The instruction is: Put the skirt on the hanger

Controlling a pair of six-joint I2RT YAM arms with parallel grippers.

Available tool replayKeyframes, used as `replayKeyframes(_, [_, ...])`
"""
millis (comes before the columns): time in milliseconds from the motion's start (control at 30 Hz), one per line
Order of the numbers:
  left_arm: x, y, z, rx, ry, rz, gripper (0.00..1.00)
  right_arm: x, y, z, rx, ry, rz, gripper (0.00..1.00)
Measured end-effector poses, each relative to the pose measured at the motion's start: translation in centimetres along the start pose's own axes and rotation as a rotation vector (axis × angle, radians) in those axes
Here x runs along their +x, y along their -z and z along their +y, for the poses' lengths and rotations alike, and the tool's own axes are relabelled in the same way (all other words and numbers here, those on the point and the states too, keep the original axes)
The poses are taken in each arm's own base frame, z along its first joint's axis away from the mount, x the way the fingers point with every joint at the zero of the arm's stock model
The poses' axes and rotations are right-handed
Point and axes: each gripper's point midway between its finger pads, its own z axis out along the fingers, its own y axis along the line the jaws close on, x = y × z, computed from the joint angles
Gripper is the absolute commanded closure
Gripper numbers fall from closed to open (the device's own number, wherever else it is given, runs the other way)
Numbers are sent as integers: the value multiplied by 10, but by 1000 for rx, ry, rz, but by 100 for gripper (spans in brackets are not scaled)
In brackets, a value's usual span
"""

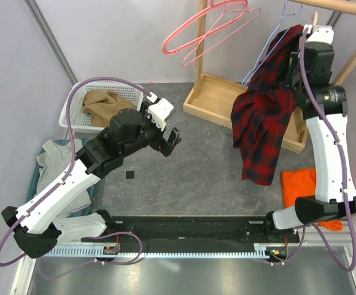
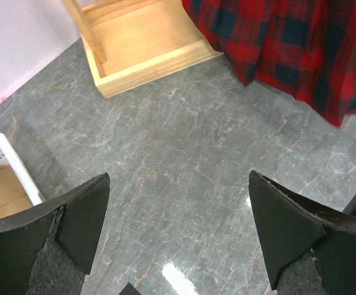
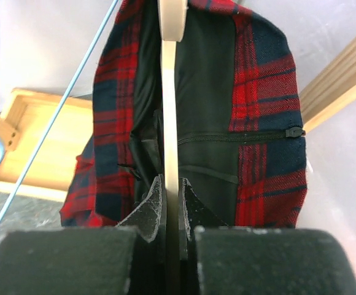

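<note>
Tan cloth (image 1: 104, 101) lies bunched in the white basket (image 1: 73, 114) at far left. It is well apart from the pink hanger (image 1: 164, 44), which hangs high on the wooden rack (image 1: 215, 98). Left gripper (image 1: 169, 142) is spread wide and empty over the grey table (image 1: 202, 166), near the basket. Right gripper (image 3: 172, 203) is clamped on the wooden hanger (image 3: 169, 92) carrying the plaid skirt (image 1: 264, 123). Likely step: hang the skirt on the rack. Bring the right gripper to the rail, hook the hanger on, then let go. No readable writing; the mark on the right arm is too small.
</note>
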Motion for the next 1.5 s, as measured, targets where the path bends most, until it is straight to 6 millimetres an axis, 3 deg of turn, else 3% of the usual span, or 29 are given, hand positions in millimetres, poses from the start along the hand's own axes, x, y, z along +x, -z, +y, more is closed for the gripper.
replayKeyframes(200, [-1,0,-6,30,7,-3,0,-20,-25,-24,62,-31,-12,100])
replayKeyframes(733, [-5,2,-14,74,34,-10,0,-41,-76,-78,290,-78,-56,100])
replayKeyframes(900, [-6,3,-14,74,46,-11,1,-45,-88,-73,281,-99,-80,100])
replayKeyframes(1233, [-1,3,-15,74,55,9,1,-63,-95,-53,158,-133,-147,100])
replayKeyframes(1500, [-1,3,-15,74,55,10,1,-60,-102,-42,102,-115,-137,100])
